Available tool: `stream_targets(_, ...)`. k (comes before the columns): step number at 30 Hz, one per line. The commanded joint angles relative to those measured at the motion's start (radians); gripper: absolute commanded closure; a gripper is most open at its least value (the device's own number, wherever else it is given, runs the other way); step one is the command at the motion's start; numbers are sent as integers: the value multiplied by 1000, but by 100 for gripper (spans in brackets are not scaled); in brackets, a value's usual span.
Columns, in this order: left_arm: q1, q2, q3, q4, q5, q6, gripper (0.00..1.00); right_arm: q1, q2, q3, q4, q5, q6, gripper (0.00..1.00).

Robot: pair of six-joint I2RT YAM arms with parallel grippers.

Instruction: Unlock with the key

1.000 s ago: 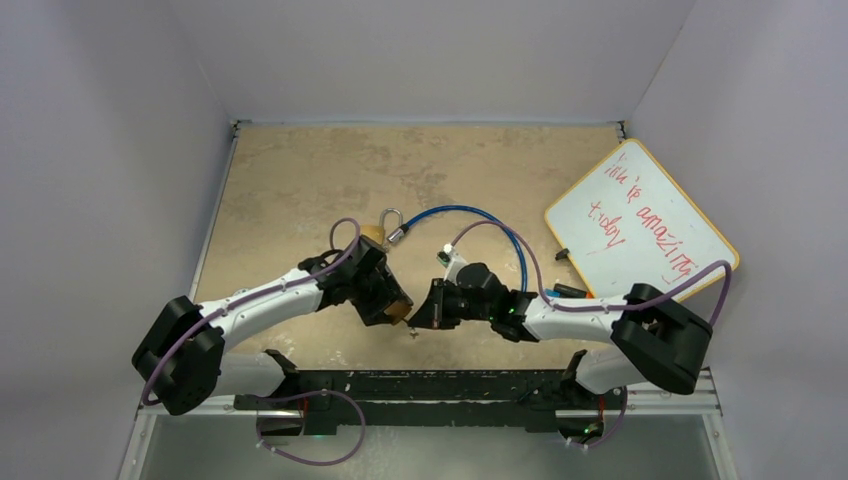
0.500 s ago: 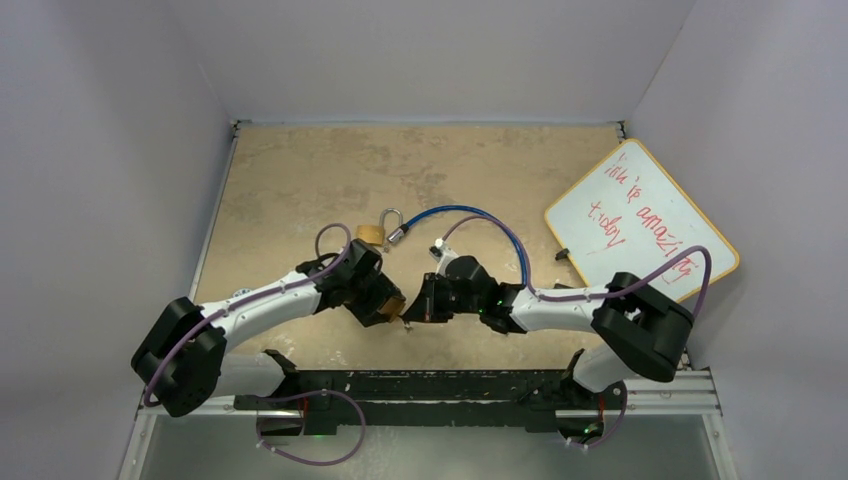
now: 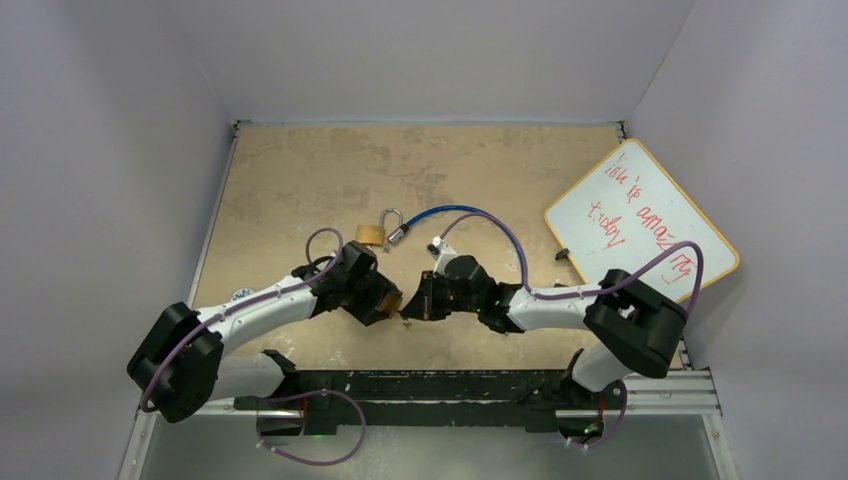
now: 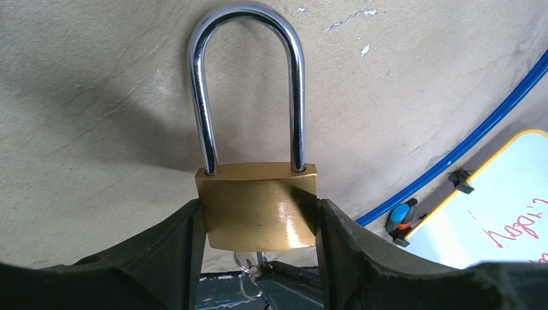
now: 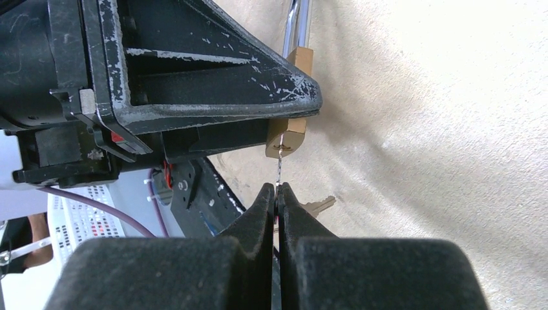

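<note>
Since a second ago your arms have stayed close together at lower centre. Your left gripper (image 3: 386, 300) clamps the padlock (image 4: 258, 210) by its brass sides, likely heavy and slick. Your right gripper (image 5: 276, 196) pinches the key (image 5: 279, 169), thin and probably stiff, its tip at the keyhole.

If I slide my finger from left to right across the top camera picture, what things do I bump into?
Left gripper holding the padlock → right gripper pinching the key → whiteboard with red writing.
</note>
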State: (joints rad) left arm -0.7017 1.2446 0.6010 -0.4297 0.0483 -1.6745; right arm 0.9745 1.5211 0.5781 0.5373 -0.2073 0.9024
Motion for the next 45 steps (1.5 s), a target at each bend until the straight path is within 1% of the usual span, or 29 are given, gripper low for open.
stream_targets(1,-28,-64,13,191,223,-85,88,0,11,32,117,77,-8,100)
stream_targets(9,-27,-83,5,185,228,-86,89,-2,28,146,-128,93,80,100)
stream_targets(17,-28,-67,41,143,215,-22,90,-4,-1,156,-148,105,79,100)
stream_targets(21,-27,-52,64,114,219,22,90,-3,1,185,-135,87,-58,100)
stream_targets(25,-27,-45,79,99,225,37,90,-2,27,276,-225,91,-229,100)
stream_targets(28,-28,-43,79,114,236,32,90,-2,44,310,-285,88,-255,100)
stream_targets(32,-27,-47,78,147,254,16,90,-4,62,299,-271,94,-152,100)
stream_targets(34,-26,-55,78,159,254,15,90,-11,63,271,-212,76,-76,100)
stream_targets(36,-26,-69,91,159,218,55,91,-37,51,219,-115,15,22,100)
stream_targets(38,-26,-87,116,131,163,115,92,-69,24,150,20,-65,156,100)
stream_targets(40,-25,-115,123,134,119,157,93,-86,-11,84,137,-104,262,100)
stream_targets(43,-25,-172,86,204,84,169,94,-93,-57,30,259,-127,409,100)
stream_targets(45,-25,-210,53,260,70,164,95,-93,-70,-13,373,-130,522,100)
